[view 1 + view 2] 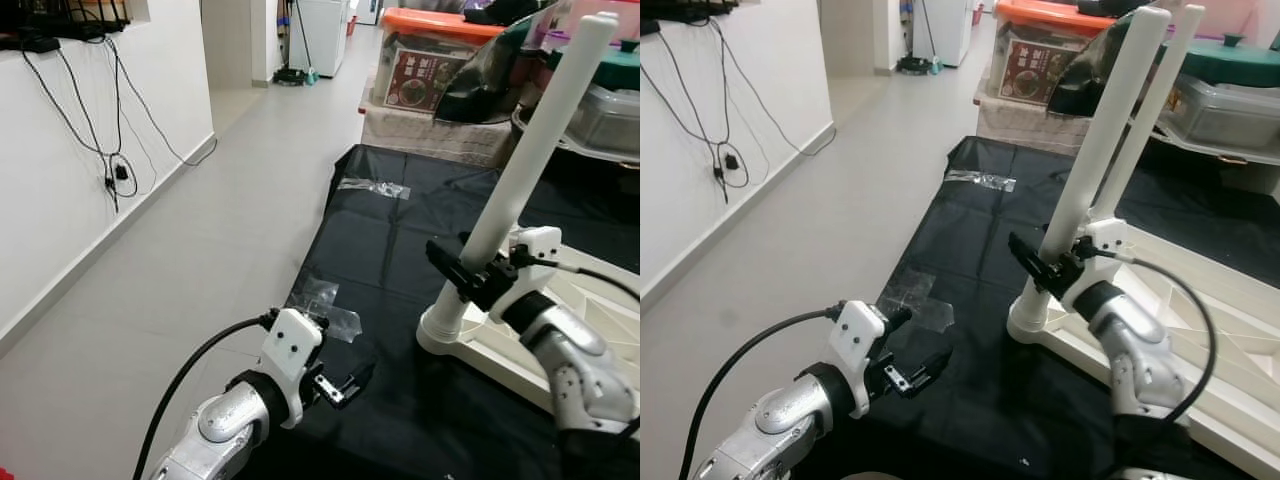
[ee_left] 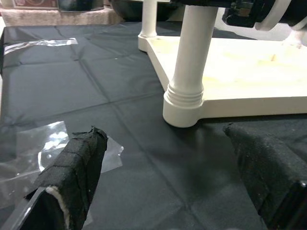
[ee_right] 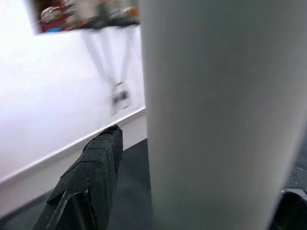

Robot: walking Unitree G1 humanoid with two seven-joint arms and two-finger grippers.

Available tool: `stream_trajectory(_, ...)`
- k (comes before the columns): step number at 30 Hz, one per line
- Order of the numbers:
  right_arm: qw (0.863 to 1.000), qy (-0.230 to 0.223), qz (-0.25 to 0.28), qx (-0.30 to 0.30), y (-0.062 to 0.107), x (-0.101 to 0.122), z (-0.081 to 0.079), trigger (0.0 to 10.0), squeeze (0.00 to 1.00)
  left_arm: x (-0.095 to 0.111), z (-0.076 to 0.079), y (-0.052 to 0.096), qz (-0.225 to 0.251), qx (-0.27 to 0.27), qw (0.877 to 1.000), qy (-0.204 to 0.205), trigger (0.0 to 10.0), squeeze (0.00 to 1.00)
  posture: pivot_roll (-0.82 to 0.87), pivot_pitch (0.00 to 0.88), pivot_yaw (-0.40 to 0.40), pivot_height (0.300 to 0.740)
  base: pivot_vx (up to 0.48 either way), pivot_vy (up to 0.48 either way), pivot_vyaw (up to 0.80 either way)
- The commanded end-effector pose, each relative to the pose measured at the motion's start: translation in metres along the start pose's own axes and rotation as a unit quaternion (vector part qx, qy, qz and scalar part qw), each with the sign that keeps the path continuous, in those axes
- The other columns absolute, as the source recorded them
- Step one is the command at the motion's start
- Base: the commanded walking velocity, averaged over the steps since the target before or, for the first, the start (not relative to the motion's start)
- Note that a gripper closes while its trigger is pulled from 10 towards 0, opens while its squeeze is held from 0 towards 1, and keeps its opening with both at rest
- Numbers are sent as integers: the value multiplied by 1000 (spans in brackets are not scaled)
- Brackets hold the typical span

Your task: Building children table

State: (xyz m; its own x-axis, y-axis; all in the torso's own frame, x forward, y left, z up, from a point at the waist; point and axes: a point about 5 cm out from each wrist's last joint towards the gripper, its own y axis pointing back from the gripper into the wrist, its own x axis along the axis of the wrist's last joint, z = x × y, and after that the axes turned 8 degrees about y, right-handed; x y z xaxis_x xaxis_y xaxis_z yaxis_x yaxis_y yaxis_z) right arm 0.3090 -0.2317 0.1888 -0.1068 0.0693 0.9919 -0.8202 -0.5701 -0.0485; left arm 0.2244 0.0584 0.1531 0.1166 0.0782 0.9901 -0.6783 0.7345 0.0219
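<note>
From the head views, the right gripper (image 1: 478, 275) has its fingers open around the white table leg (image 1: 530, 165), low on the leg, which stands upright in the corner socket of the upside-down tabletop (image 1: 590, 300) on the black sheet (image 1: 390, 240). If the leg is pushed so that it leans, I think it can jam or slip out.

In the left wrist view, the left gripper (image 2: 168, 177) hovers with fingers spread and empty, near a clear plastic scrap (image 2: 33, 148); it could catch it.

In the right wrist view, the leg sits between the fingers (image 3: 91, 177).
</note>
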Motion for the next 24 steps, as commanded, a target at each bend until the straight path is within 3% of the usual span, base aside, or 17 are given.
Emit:
stream_trajectory(1,993,-10,-19,117,-14,-7,-16,10000,0,1,2,0,0,-5,1000,-6,10000,0,193,0,-89,740,0,0,0)
stream_trajectory(6,978,-19,-20,208,-28,-1,-11,10000,0,1,2,0,-1,-5,1000,-7,10000,0,193,0,-89,740,0,0,0)
stream_trajectory(9,975,-25,-16,222,-31,3,-10,10000,0,1,1,0,-1,-5,1000,-8,10000,0,209,0,-98,740,0,0,0)
stream_trajectory(10,972,-26,-14,234,-33,5,-10,0,0,1,1,1,-2,-5,1000,-8,10000,0,208,0,-98,740,0,0,0)
stream_trajectory(15,970,-25,1,241,-35,7,-11,0,0,0,1,1,-3,-5,1000,-9,10000,0,209,0,-99,740,0,0,0)
stream_trajectory(18,978,-16,8,210,-35,2,-10,0,0,0,1,1,-3,-5,1000,-8,10000,0,209,0,-99,740,0,0,0)
stream_trajectory(19,981,-18,11,192,-36,0,-8,0,0,0,1,1,-3,-5,1000,-8,10000,0,209,0,-99,740,0,0,0)
stream_trajectory(20,990,-14,14,137,-37,-4,-6,0,0,0,1,1,-3,-5,1000,-8,10000,0,202,0,-93,740,0,0,0)
stream_trajectory(23,995,-12,15,99,-38,-7,-5,0,0,1,1,1,-3,-5,1000,-8,10000,0,202,0,-93,740,0,0,0)
stream_trajectory(24,1000,-18,9,16,-39,-12,1,0,0,1,2,1,-3,-5,1000,-8,10000,0,199,0,-94,740,0,0,0)
